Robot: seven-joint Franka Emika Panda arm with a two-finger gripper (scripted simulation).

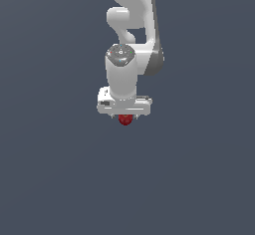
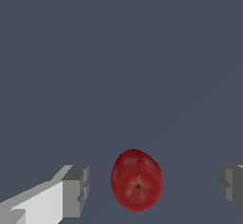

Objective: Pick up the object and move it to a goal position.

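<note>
The object (image 2: 137,180) is a small dark red, roundish lump with a thin crack and a dark dot on its surface. In the wrist view it lies between my two grey fingertips (image 2: 76,191), with a clear gap on each side. My gripper (image 2: 154,187) is open and touches nothing. In the exterior view the object (image 1: 125,120) shows just below the white gripper bar, and my gripper (image 1: 125,115) hangs straight over it. The fingertips just show there below the hand.
A plain dark grey surface (image 1: 55,179) fills both views. The white arm (image 1: 130,25) rises behind the gripper at the top of the exterior view. No goal marker shows.
</note>
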